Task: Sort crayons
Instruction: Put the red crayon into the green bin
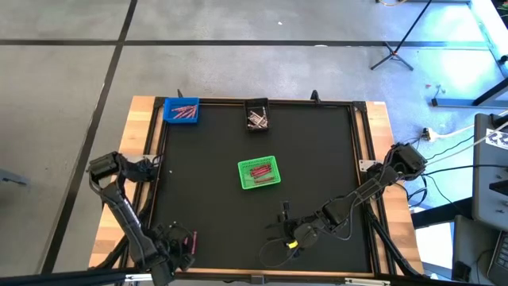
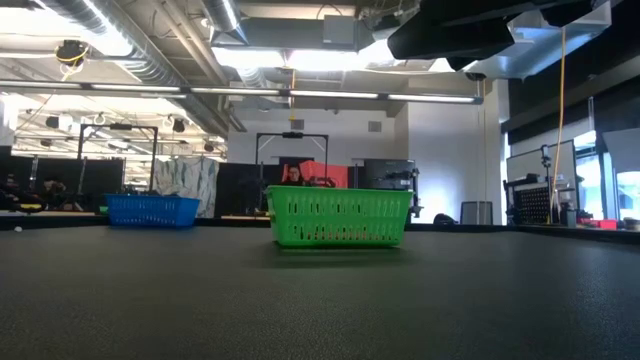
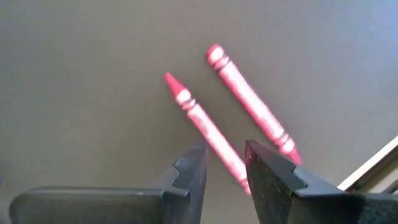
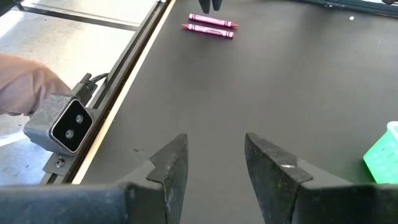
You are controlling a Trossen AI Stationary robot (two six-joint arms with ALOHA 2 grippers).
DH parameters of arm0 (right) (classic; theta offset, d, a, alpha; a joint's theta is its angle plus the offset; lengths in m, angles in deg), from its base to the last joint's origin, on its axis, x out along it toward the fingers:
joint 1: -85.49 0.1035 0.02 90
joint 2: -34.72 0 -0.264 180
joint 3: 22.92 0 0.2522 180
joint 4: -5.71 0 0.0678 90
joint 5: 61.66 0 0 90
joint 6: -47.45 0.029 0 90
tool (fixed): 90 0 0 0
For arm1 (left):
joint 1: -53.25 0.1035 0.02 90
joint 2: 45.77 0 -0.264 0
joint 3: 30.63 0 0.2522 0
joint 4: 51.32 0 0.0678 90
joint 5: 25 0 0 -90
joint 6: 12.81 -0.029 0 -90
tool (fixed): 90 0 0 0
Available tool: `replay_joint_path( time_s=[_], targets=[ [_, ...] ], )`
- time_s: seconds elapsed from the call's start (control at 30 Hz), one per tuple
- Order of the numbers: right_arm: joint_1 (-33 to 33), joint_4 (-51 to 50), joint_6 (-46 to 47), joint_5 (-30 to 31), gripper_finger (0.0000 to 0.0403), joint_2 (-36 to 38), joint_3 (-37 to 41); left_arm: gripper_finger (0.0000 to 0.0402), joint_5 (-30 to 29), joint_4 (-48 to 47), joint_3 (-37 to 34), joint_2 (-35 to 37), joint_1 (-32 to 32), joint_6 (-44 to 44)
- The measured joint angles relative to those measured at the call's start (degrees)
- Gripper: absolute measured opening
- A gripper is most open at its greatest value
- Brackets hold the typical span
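Now left tool [image 3: 225, 167] parted over two crayons [image 3: 249, 99] near mat edge; right tool [image 4: 214, 163] open

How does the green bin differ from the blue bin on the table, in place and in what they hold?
The green bin stands near the middle of the mat, turned slightly askew; the blue bin sits square in a far corner. The green bin holds a packed layer of pink-red crayons; the blue bin holds many crayons, loosely piled. Both are small open slotted baskets.

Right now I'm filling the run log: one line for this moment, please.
left claw: open over two pink crayons on mat | right claw: open, empty | green basket: mid-table
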Motion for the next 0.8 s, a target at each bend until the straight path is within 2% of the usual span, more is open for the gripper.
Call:
replay_joint_path(
  time_s=[0.27, 0.4, 0.6, 0.8],
  targets=[
    [0.0, 0.0, -0.4, 0.0, 0.0159, 0.0, 0.0, 0.0101, -1.3, 0.9, -0.7, -0.5, 0.6, 0.5],
    [0.0, 0.1, -0.4, 0.0, 0.0159, 0.0, 0.0, 0.0101, 1.7, 1.7, -2.7, -1.0, 0.6, 2.1],
    [0.0, 0.2, -0.4, 0.0, 0.0159, 0.0, 0.0, 0.0101, -0.3, 3.6, -4.1, -1.0, -0.1, 2.1],
    [0.0, 0.2, 0.1, 0.0, 0.0159, 0.0, 0.0, 0.0070, 0.2, 2.7, -4.1, -1.0, -0.1, -0.1]
  ],
)
